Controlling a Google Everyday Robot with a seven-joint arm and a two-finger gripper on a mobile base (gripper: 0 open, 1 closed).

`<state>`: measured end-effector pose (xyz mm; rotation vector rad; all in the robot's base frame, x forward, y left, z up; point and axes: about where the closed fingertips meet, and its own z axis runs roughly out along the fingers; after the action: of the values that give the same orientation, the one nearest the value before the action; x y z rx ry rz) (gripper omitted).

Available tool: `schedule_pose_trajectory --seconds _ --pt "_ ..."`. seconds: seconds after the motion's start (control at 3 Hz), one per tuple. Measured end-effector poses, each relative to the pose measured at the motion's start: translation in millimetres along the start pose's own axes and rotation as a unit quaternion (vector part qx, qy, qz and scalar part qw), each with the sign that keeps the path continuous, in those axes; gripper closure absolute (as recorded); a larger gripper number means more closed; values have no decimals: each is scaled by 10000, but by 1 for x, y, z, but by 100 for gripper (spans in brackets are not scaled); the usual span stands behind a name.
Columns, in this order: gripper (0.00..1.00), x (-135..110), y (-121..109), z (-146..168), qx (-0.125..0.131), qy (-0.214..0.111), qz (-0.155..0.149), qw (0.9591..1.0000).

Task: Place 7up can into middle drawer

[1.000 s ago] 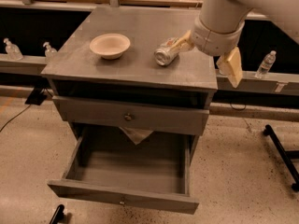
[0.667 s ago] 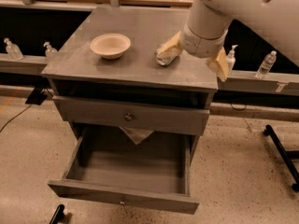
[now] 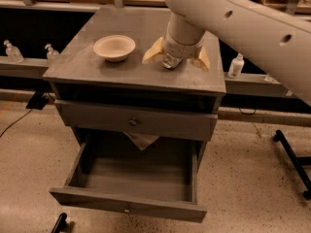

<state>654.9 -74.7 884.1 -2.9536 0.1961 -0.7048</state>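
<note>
The 7up can [image 3: 170, 61] lies on its side on the grey cabinet top [image 3: 97, 67], right of centre; only its shiny end shows under the arm. My gripper [image 3: 177, 56] is down over it, open, with one tan finger [image 3: 152, 51] left of the can and the other finger [image 3: 201, 60] right of it. I cannot tell whether they touch the can. The middle drawer [image 3: 97, 199] is pulled out low at the front, with its grey floor bare.
A cream bowl [image 3: 114, 46] sits left of the can. The upper drawer front with its brassy knob [image 3: 132, 122] is shut. Crumpled paper [image 3: 142, 141] hangs below it. Pump bottles [image 3: 12, 51] [image 3: 236, 65] stand behind. A black stand leg [image 3: 291, 159] is at right.
My arm has swung left and down over the can. The fingers now straddle the can, which was beside them before. The can has stayed on the top.
</note>
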Motion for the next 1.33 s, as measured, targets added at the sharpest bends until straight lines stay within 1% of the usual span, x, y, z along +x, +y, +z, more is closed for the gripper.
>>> schedule_pose_trajectory --seconds 0.33,0.67,1.0,1.33 --pt "0 22 -23 19 -32 11 -109 9999" --pt "0 54 -36 37 -221 90 -21 9997" --pt "0 84 -42 51 -387 152 174 9990" --pt "17 103 -35 70 -543 72 483 9973"
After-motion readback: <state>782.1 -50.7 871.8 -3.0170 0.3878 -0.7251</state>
